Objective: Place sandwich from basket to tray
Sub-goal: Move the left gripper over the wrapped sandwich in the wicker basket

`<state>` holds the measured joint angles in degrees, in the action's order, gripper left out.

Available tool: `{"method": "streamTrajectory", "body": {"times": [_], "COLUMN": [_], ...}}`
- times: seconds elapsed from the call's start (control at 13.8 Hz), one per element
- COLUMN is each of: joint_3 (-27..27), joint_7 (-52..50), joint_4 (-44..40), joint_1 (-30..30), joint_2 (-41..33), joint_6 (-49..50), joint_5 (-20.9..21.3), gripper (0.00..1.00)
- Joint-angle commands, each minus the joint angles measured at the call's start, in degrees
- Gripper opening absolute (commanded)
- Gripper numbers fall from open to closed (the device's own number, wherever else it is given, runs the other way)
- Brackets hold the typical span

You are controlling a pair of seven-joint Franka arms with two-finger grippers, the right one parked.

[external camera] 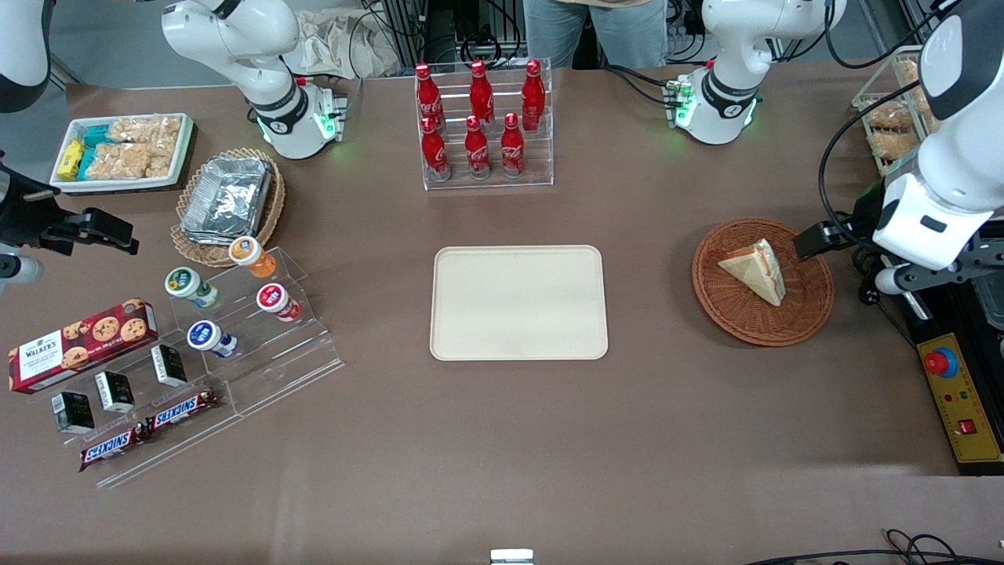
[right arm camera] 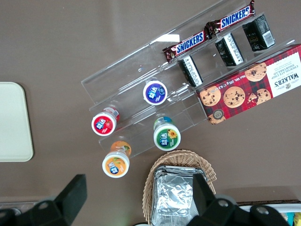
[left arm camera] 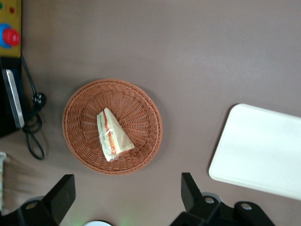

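Observation:
The sandwich [external camera: 754, 269], a pale bread wedge with red and yellow filling along its edge, lies in the round reddish-brown basket [external camera: 762, 323] toward the working arm's end of the table. The cream tray [external camera: 518, 302] lies bare at the table's middle. My left gripper [external camera: 820, 239] hangs above the basket's rim on the working arm's side, open and empty. In the left wrist view its two black fingers [left arm camera: 190, 190] stand wide apart around the gripper's middle [left arm camera: 127, 197], clear of the basket [left arm camera: 141, 101], with the sandwich [left arm camera: 112, 135] inside it and the tray's corner [left arm camera: 258, 146] beside it.
A clear rack of red cola bottles [external camera: 482, 125] stands farther from the front camera than the tray. A yellow control box [external camera: 961, 400] and black cables [left arm camera: 33, 127] lie beside the basket. A foil-container basket [external camera: 227, 200] and snack stands [external camera: 235, 345] sit toward the parked arm's end.

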<state>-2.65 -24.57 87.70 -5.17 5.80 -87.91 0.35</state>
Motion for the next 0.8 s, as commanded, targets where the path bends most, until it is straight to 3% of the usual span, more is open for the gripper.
{"method": "streamTrajectory", "body": {"times": [0.0, 0.43, 0.72], "joint_3": [-0.16, 0.02, 0.28], "joint_7": [-12.38, -21.92, -24.02], "joint_4": [1.05, 12.20, 30.20], "joint_1": [-0.46, -0.90, 0.07], "joint_2": [0.18, -2.45, -11.14], "joint_6": [0.64, -0.15, -12.34], "joint_5": [0.97, 3.33, 3.52], "gripper": [1.00, 1.00, 1.00]}}
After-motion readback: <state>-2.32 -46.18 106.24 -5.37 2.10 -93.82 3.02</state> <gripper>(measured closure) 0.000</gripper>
